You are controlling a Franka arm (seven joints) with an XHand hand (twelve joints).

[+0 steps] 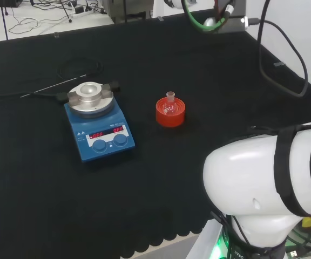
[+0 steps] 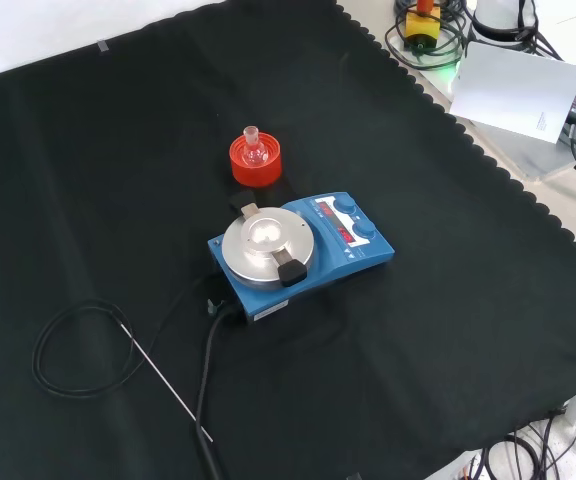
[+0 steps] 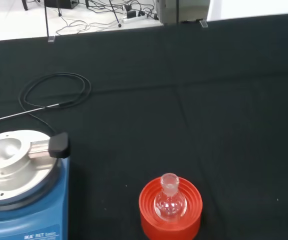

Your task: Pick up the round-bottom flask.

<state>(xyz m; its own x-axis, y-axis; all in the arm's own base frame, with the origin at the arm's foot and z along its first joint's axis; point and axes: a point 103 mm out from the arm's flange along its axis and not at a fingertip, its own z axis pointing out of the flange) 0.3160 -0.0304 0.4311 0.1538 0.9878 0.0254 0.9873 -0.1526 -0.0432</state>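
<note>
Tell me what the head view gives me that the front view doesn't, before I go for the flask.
Head view: the arm's own big white link at the right, and the flask to the right of the stirrer. Front view: a white sheet off the cloth at upper right, and the flask behind the stirrer. Both: the round-bottom flask upright in its red ribbed stand, apart from the blue stirrer, plus the thin metal probe and coiled black cable.

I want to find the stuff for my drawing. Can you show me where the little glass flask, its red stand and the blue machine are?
round-bottom flask [image 3: 170,202], wrist view, on its clear bulb.
red ribbed stand [image 1: 170,116], head view, on its front wall.
blue stirrer hotplate [image 2: 268,245], front view, on its round metal top.
</note>
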